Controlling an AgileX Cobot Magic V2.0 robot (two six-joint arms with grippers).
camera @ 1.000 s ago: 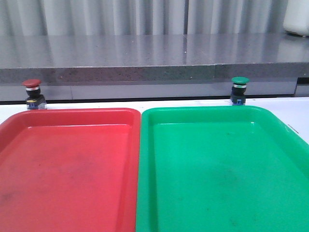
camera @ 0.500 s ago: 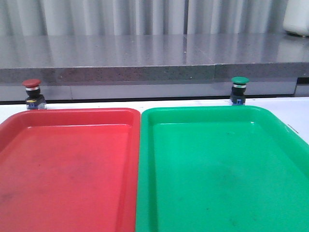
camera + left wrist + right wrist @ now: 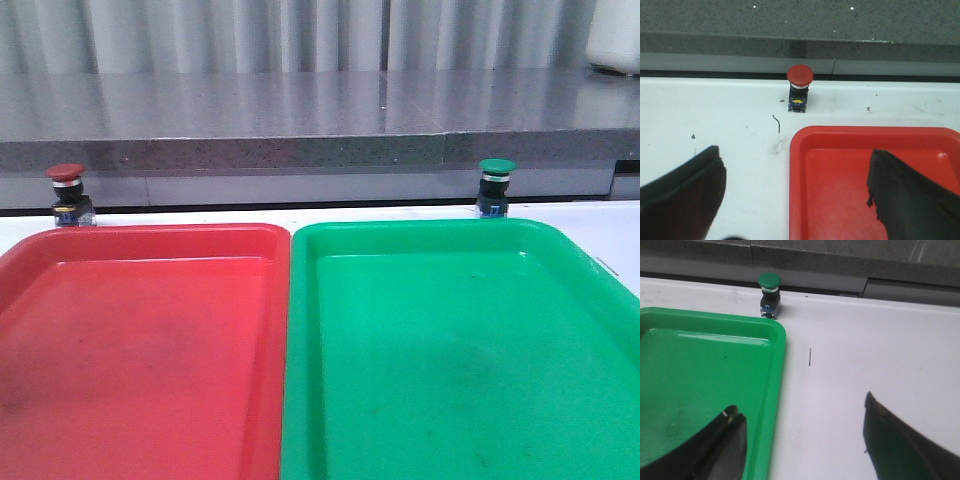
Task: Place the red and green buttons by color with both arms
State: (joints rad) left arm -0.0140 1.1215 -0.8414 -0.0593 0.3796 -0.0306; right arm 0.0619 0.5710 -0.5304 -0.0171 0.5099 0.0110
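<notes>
Left wrist view: my left gripper (image 3: 795,195) hangs wide open and empty, one finger over the white table (image 3: 715,115), the other over the near corner of the red tray (image 3: 850,137). Straight ahead of it, beyond the tray's far rim, the red button (image 3: 800,88) stands upright on the table, just short of the grey ledge (image 3: 800,50) and well apart from my fingers. In the right wrist view my right gripper (image 3: 800,440) is likewise spread and holding nothing, straddling the edge of the green tray (image 3: 775,340); the green button (image 3: 769,294) stands upright ahead of it and off to one side, just past the tray's far corner. The front view shows both trays bare, each button behind its own colour. I judge the task at its opening step: the reach, nothing yet picked. Next, each arm must advance over its tray, centre the open jaws around the button's body below the cap, and close without tipping it.
</notes>
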